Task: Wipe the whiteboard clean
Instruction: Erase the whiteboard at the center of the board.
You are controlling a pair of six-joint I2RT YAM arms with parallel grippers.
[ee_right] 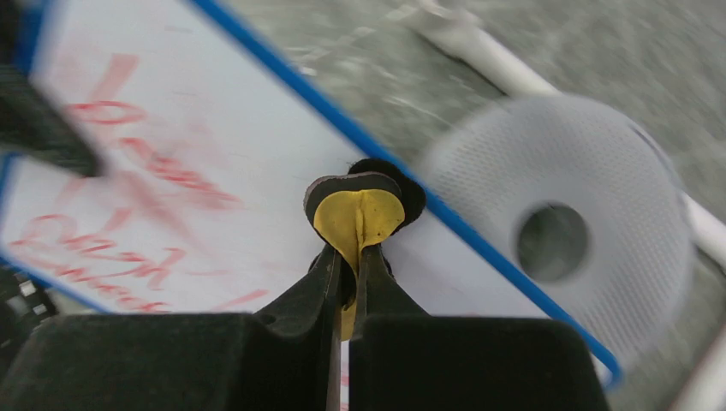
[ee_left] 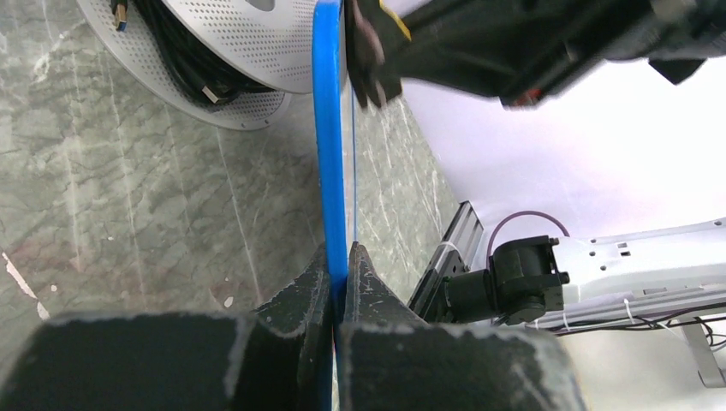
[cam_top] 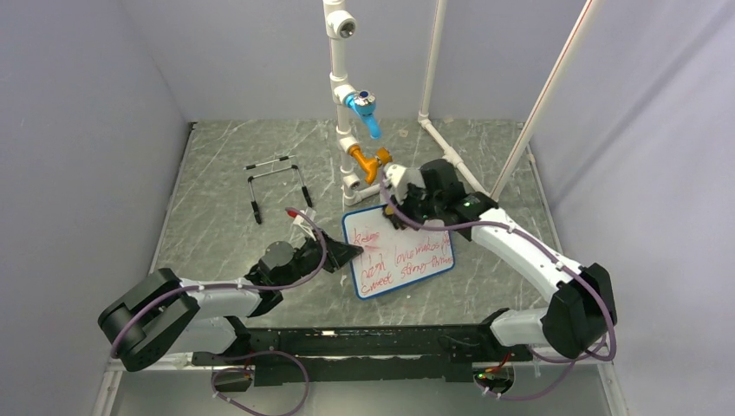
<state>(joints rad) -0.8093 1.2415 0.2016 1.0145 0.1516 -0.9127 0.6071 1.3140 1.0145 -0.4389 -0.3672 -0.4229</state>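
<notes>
I take the white pipe stand [cam_top: 339, 82] at the back of the table, with its blue and orange valves, as my landmark. The whiteboard [cam_top: 400, 253] sits just in front of the stand's foot, turned at a slant so its long sides run from near left to far right.

It is a small white rectangle in a thin blue frame with rounded corners. Red handwriting covers most of its face in about three lines, with a shorter word at the top left corner. I cannot read the words, and the right wrist view is blurred. From the left wrist camera I see the board [ee_left: 327, 128] almost edge-on as a blue strip. It is lifted off the table.

The left gripper [cam_top: 349, 254] reaches in from the near left of the stand, and its fingers are pinched on the board's left frame edge [ee_left: 340, 261].

The right gripper [cam_top: 392, 192] is directly in front of the stand's foot, at the board's far edge. Its fingers are pressed together on a yellow eraser pad [ee_right: 358, 214] with a dark backing. The pad is over the board's blue edge. A grey perforated disc [ee_right: 556, 231] shows past that edge in the right wrist view, partly hiding one of the stand's floor pipes.
</notes>
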